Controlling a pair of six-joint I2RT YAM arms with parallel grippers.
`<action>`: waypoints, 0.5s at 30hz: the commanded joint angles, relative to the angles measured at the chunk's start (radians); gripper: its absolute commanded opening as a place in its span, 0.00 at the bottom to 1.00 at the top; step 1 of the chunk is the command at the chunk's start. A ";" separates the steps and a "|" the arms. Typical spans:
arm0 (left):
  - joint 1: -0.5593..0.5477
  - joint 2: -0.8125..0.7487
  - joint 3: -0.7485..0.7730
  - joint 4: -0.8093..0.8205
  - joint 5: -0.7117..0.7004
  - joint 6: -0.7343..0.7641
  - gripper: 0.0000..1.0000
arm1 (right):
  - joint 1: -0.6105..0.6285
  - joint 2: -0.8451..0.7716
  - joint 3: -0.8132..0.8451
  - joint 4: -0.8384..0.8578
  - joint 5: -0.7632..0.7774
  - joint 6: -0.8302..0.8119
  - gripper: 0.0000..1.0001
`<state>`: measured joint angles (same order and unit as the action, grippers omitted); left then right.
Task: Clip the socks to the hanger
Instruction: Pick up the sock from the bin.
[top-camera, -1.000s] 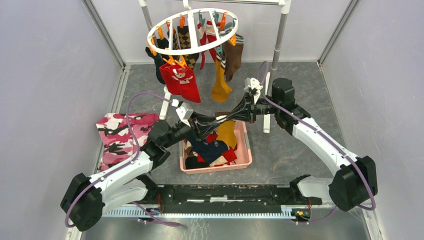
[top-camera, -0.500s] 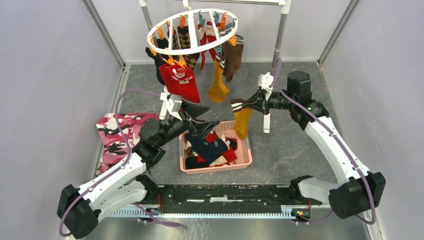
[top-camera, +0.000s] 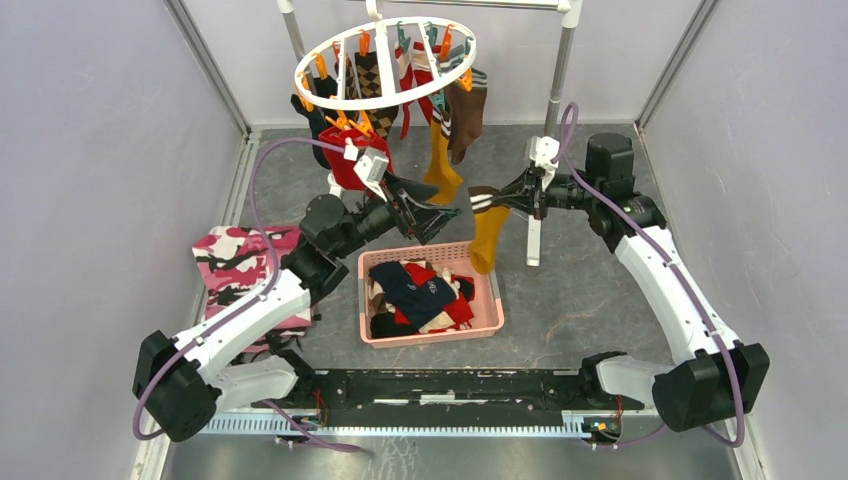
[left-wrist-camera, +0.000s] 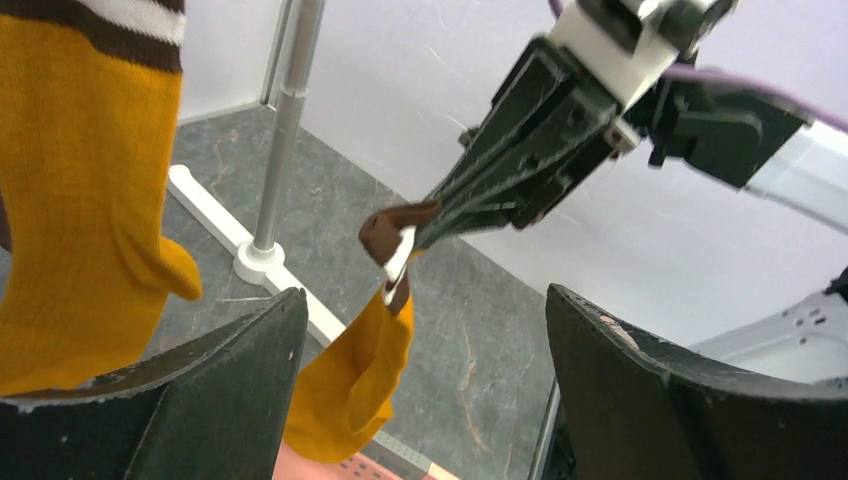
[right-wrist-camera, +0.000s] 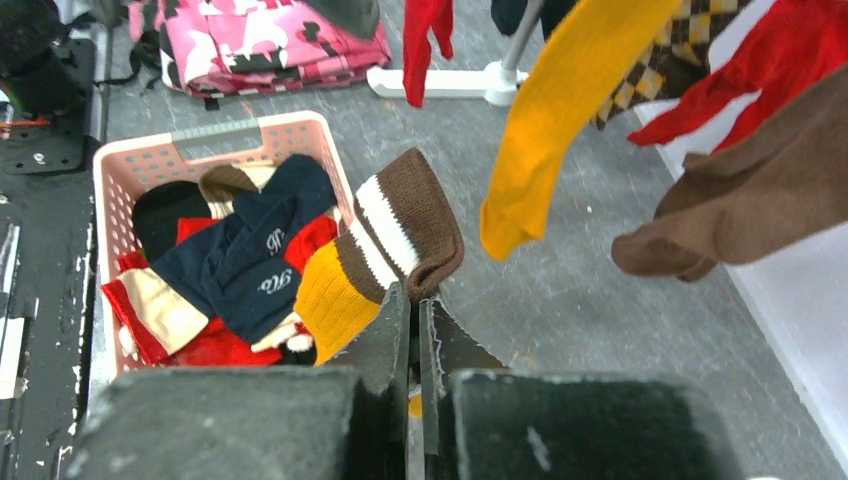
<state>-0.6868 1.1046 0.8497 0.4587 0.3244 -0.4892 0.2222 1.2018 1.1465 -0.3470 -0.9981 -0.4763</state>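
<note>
The white round hanger (top-camera: 385, 62) hangs at the back with several socks clipped to it, among them a red one (top-camera: 362, 165) and a mustard one (top-camera: 438, 170). My right gripper (top-camera: 497, 200) (right-wrist-camera: 413, 295) is shut on the brown-and-white striped cuff of a mustard sock (top-camera: 487, 238) (right-wrist-camera: 400, 230), which dangles above the basket's far right corner. My left gripper (top-camera: 445, 226) (left-wrist-camera: 425, 292) stands wide open and holds nothing, just left of that sock (left-wrist-camera: 350, 380). More socks (top-camera: 420, 292) (right-wrist-camera: 250, 260) lie in the basket.
The pink basket (top-camera: 432, 337) (right-wrist-camera: 215, 132) stands at the centre in front of the arms. A pink camouflage cloth (top-camera: 235, 265) lies on the floor at the left. The metal rack's pole (top-camera: 558, 75) and white foot (top-camera: 533, 240) stand close behind the held sock.
My left gripper has opened and risen from the basket toward the hanger. My right gripper has moved the mustard sock, already held above the basket, back to the right.
</note>
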 joint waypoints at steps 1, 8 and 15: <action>0.001 0.018 -0.048 0.113 0.099 0.102 0.93 | 0.001 0.029 0.091 0.027 -0.097 -0.003 0.00; 0.003 0.112 -0.073 0.271 0.128 0.064 0.87 | 0.001 0.048 0.111 0.113 -0.153 0.060 0.00; 0.003 0.223 -0.020 0.401 0.131 -0.064 0.73 | 0.009 0.052 0.108 0.141 -0.155 0.090 0.00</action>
<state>-0.6865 1.2926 0.7689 0.7109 0.4324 -0.4671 0.2256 1.2488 1.2137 -0.2634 -1.1240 -0.4149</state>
